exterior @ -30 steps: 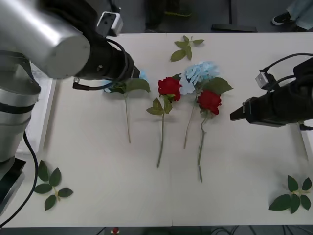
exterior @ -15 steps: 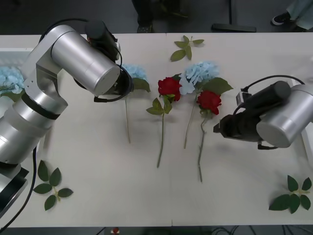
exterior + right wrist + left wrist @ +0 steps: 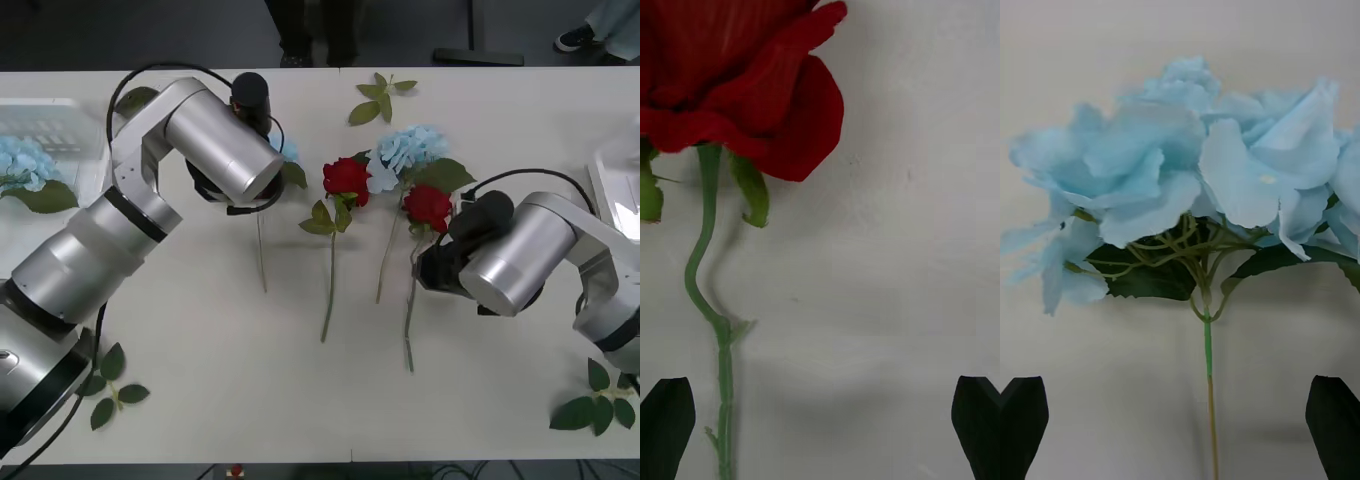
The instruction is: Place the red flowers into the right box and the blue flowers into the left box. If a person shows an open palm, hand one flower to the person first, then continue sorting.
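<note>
Two red flowers lie mid-table: one rose [image 3: 347,180] and another [image 3: 428,207] to its right, stems toward me. A blue flower [image 3: 413,150] lies between them, farther back. Another blue flower [image 3: 288,152] is partly covered by my left arm [image 3: 220,150]. My left gripper [image 3: 1180,394] hangs open just above that blue flower [image 3: 1187,172], its stem between the fingers. My right gripper [image 3: 824,394] is open low over the right rose [image 3: 730,75], whose stem [image 3: 724,360] runs close to one finger. A third blue flower [image 3: 20,162] lies in the left box [image 3: 65,108]. The right box [image 3: 612,175] shows at the right edge.
Loose green leaf sprigs lie at the table's back centre [image 3: 383,97], front left [image 3: 102,378] and front right [image 3: 598,398]. My right arm [image 3: 510,255] stretches across the table's right side. The flower stems lie close together in the middle.
Both arms have swung inward and down. The left came over the leftmost blue flower on the table, and the right moved left over the right rose's stem. The left box came into view.
</note>
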